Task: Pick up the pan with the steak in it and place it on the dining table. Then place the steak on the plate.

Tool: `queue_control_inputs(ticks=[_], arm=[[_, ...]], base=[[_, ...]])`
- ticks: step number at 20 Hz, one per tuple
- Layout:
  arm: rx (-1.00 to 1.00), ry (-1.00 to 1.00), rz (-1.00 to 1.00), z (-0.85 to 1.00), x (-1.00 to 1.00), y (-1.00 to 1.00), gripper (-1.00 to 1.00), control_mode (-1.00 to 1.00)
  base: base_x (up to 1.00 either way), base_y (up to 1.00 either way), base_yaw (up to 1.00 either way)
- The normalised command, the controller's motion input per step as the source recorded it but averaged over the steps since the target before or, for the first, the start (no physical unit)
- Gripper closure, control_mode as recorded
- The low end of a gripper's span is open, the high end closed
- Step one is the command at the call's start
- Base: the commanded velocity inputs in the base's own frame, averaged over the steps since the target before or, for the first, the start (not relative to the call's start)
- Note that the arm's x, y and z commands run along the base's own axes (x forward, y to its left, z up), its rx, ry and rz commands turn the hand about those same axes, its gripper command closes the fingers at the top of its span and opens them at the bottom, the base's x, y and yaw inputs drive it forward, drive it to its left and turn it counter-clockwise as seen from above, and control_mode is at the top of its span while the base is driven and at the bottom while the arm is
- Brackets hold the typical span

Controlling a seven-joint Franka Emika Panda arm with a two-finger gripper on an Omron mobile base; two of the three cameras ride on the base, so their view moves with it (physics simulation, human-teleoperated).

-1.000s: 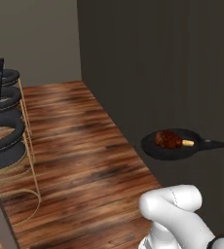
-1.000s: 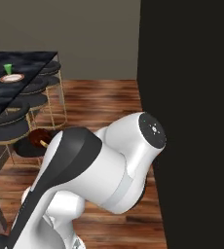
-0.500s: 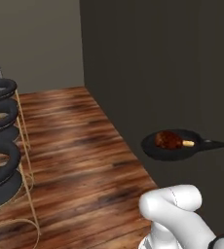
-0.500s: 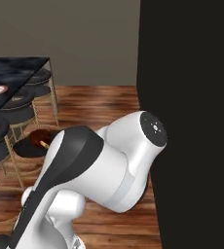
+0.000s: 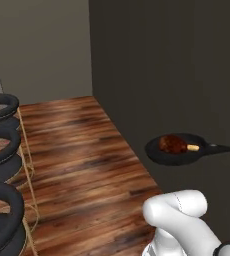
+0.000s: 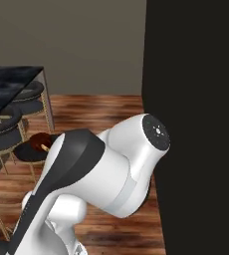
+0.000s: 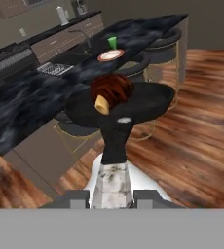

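Note:
The black pan hangs in the air above the wooden floor, held by its long handle. My gripper is shut on the handle's silver tip. The reddish-brown steak lies in the pan, tan bone end toward me. From the left base the pan with the steak floats beside a dark wall, its handle running off to the right. The pan peeks out behind my arm in the right base view. Beyond the pan, the dining table carries the orange-rimmed plate.
A small green cup stands just behind the plate, and a sink is set into the counter behind the table. Round black stools on thin gold legs line the table's side. A tall dark wall stands close on the right.
The table has slid left in the right base view, so the base has moved. The pan with the steak keeps its place relative to my arm, still held.

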Motion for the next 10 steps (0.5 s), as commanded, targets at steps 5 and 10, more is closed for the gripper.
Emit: queue_control_inputs(ticks=[5, 10], arm=[[0.0, 0.0, 0.0, 0.0, 0.0, 0.0, 1.0, 1.0], [0.0, 0.0, 0.0, 0.0, 0.0, 0.0, 1.0, 1.0]], base=[[1.0, 0.0, 0.01], [1.0, 0.01, 0.02]])
